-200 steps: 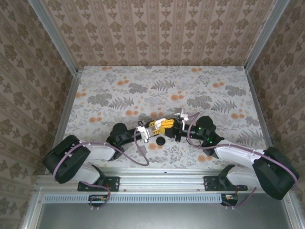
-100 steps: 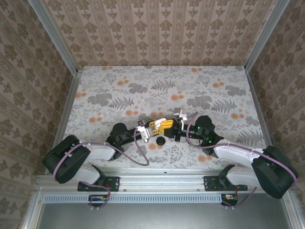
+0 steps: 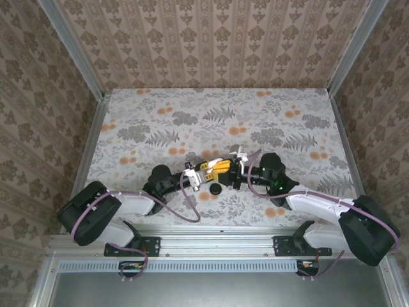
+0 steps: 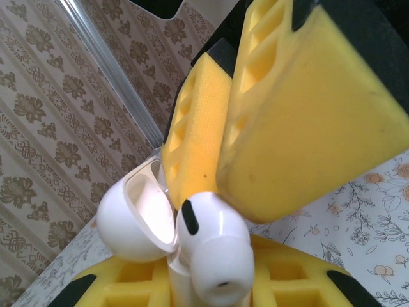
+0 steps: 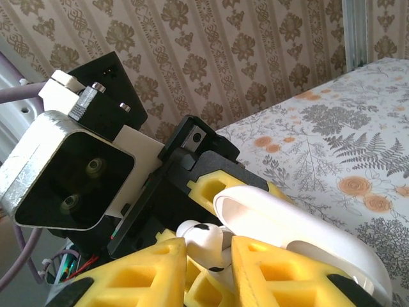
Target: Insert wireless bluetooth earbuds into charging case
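Right gripper [image 3: 231, 165] has edged toward nine o'clock, onto left gripper [image 3: 213, 169] at mid-counter [image 3: 192, 115]. Its jaws, set narrow, are parted just off one earbud [image 4: 214, 252], whose stem is already in the open charging case [image 4: 131, 220]. The left jaws clamp that case. Judgement: the earbud is set in the case and already let go.

Wearing white shells [image 3: 137, 203] over black joints [image 3: 92, 220], trailing purple cables [image 3: 190, 220], sporting yellow honeycombed finger pads [image 4: 307, 121], glowing green at the right wrist [image 3: 275, 176], showing silver screws [image 5: 92, 87].
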